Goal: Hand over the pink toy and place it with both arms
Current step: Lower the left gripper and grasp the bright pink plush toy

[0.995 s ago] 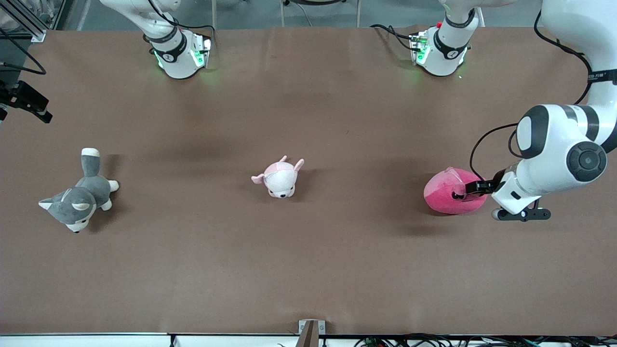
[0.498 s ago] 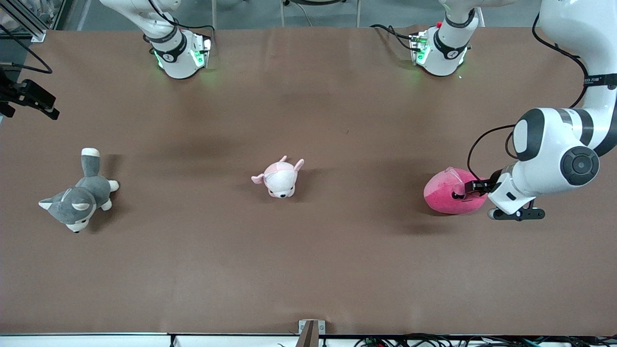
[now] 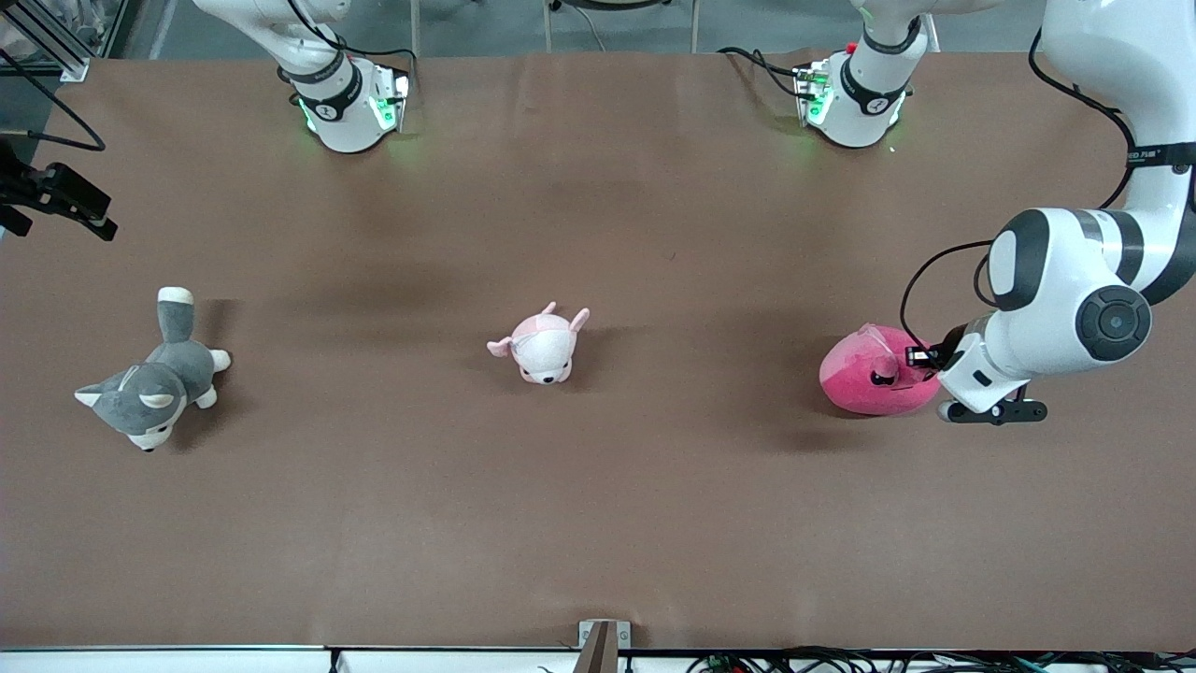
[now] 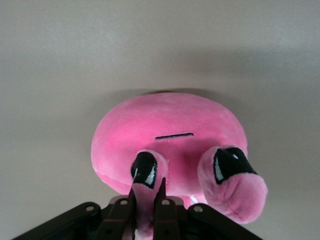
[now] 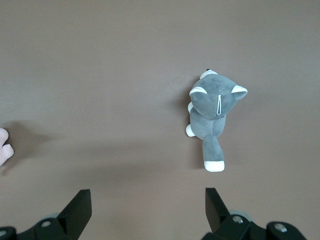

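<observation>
The pink toy point(image 3: 861, 376) is a hot-pink blob lying on the table toward the left arm's end. It fills the left wrist view point(image 4: 170, 120), with its dark eyes facing the camera. My left gripper point(image 3: 908, 361) is low at the toy's side and shut on its small nub; in the left wrist view point(image 4: 148, 186) both fingers pinch pink plush. My right gripper point(image 3: 82, 210) hangs high over the right arm's end of the table. In the right wrist view point(image 5: 147, 200) it is open and empty.
A grey-and-white plush dog point(image 3: 149, 381) lies toward the right arm's end, below the right gripper point(image 5: 212, 110). A pale pink-and-white plush animal point(image 3: 542, 346) lies mid-table; its edge shows in the right wrist view point(image 5: 4, 147). Brown table cover point(image 3: 598, 523) all round.
My left arm has moved in closer over the pink toy, with the fingers deeper on the nub, and the toy has shifted a little. My right gripper has drifted slightly.
</observation>
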